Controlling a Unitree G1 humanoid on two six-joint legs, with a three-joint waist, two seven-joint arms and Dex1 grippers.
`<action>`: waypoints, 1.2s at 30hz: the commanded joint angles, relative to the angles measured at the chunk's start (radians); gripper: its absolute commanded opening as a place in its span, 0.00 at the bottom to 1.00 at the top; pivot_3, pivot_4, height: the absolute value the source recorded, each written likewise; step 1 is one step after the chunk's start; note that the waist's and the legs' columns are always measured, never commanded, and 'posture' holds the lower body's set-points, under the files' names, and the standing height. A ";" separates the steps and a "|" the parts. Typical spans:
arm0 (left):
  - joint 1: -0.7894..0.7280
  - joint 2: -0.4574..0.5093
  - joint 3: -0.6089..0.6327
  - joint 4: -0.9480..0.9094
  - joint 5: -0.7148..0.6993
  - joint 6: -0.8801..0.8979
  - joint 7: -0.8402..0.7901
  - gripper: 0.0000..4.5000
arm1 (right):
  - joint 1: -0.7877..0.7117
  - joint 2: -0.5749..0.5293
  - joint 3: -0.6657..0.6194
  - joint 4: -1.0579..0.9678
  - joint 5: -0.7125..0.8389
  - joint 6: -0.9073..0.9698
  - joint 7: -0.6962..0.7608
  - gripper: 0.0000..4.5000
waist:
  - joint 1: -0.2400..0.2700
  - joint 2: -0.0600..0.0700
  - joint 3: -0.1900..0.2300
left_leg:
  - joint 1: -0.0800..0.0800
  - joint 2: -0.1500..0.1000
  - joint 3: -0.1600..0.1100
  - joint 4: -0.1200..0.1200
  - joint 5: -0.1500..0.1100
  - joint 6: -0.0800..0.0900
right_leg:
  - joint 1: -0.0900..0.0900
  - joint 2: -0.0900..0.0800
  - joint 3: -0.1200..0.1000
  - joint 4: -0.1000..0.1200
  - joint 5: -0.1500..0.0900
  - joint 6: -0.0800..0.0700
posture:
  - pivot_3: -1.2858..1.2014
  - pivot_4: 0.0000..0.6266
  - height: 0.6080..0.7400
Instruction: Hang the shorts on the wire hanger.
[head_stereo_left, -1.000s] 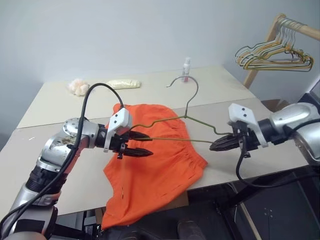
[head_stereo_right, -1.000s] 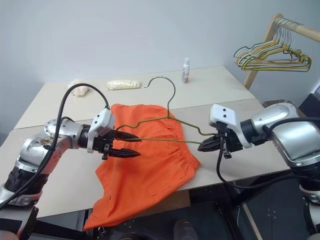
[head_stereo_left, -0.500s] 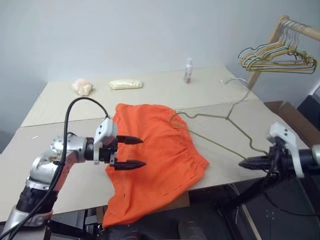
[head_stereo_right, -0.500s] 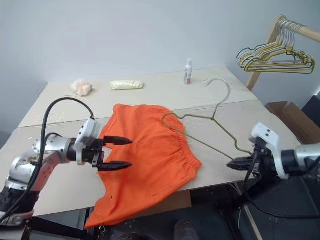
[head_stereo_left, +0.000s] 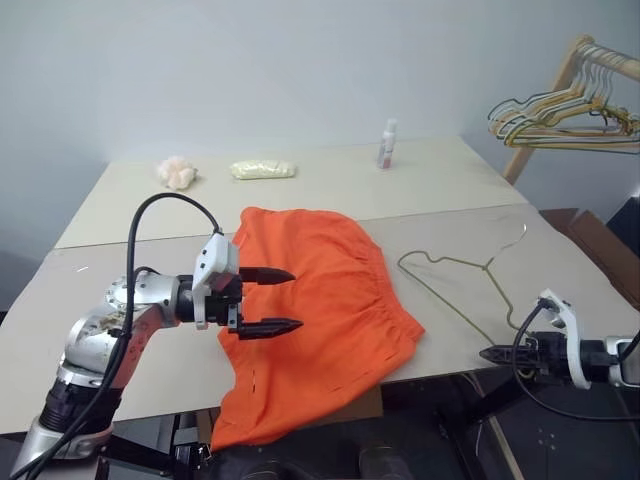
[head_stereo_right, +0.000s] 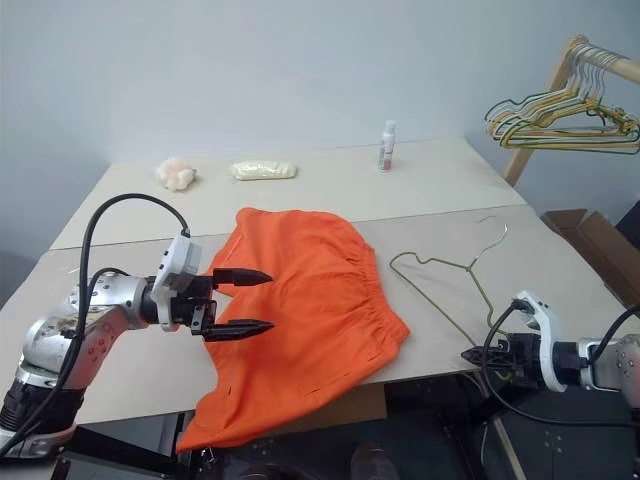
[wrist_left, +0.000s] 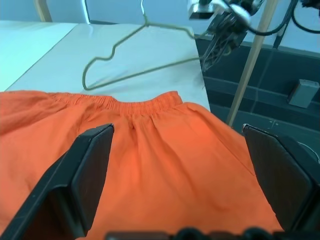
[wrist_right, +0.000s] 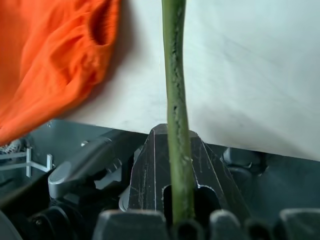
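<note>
A: What's diff vs a sec ago?

B: Wire hanger (head_stereo_right: 445, 280) was up in the air over the shorts (head_stereo_right: 300, 310), both hands on it. Now it is held low over the tabletop (head_stereo_right: 560, 260), just R of the shorts, hook pointing to the far R side. L hand (head_stereo_right: 255, 300) let go, fingers spread wide, nothing in it, hovering over the shorts' L part. R hand (head_stereo_right: 470, 354) dropped to the front tabletop edge, clamped tight on the hanger's lower corner; wrist view shows the wire running straight up from between its closed fingers.

A: Shorts?

B: Same spot. Spread on tabletop, one leg hanging off the front edge, waistband toward the hanger. Not on the hanger yet.

A: Other stuff, anything blocking?

B: Small spray bottle (head_stereo_right: 386, 146), pale yellow pack (head_stereo_right: 264, 170), whitish crumpled lump (head_stereo_right: 176, 173) at the far edge, well apart from the shorts. Bunch of hangers (head_stereo_right: 560, 110) on a wooden rack (head_stereo_right: 545, 115) far R. Bare tabletop between hanger and shorts.
</note>
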 joint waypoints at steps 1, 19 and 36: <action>-0.003 0.014 0.029 -0.032 -0.029 0.004 0.003 0.99 | -0.039 -0.029 0.022 -0.008 0.058 0.015 0.056 0.00 | 0.000 0.001 0.000 | 0.000 0.000 0.000 0.000 0.000 0.000 | 0.000 0.000 0.000 0.000 0.000 0.000 | 0.44 0.00 1.00; 0.018 0.058 0.040 -0.042 -0.048 -0.001 -0.004 0.99 | -0.005 -0.098 0.148 -0.056 0.189 0.036 0.197 0.00 | 0.029 0.000 0.000 | 0.002 0.000 0.000 0.000 -0.001 0.001 | 0.004 0.000 -0.001 -0.003 0.000 0.000 | 0.45 0.00 1.00; 0.002 0.080 0.036 -0.038 -0.043 -0.001 -0.011 0.99 | -0.201 -0.048 0.336 0.108 0.129 0.017 0.239 0.00 | 0.057 0.000 0.000 | 0.008 -0.001 0.000 -0.001 -0.001 0.001 | 0.010 0.000 -0.002 -0.005 0.000 0.001 | 0.46 0.00 1.00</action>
